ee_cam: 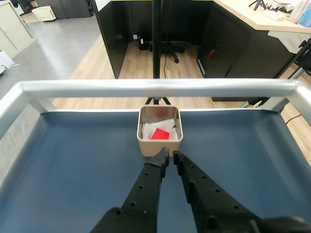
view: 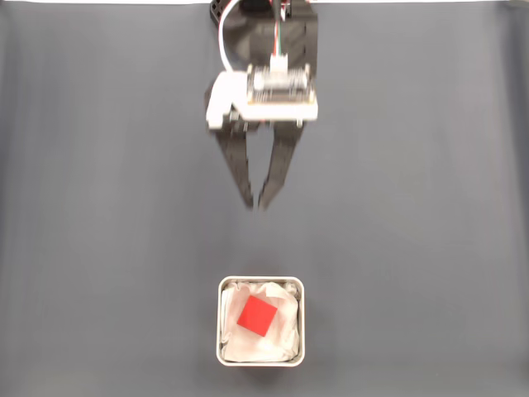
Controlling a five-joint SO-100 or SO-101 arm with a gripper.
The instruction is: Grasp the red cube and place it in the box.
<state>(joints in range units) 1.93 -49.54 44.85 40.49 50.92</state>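
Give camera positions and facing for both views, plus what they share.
Fixed view: sits above, looks straight down on the mat; the arm enters from the top edge, gripper pointing at the box.
Wrist view: rides the arm, looks forward and down along the fingers toward the box.
Shared: gripper, box, cube inside it.
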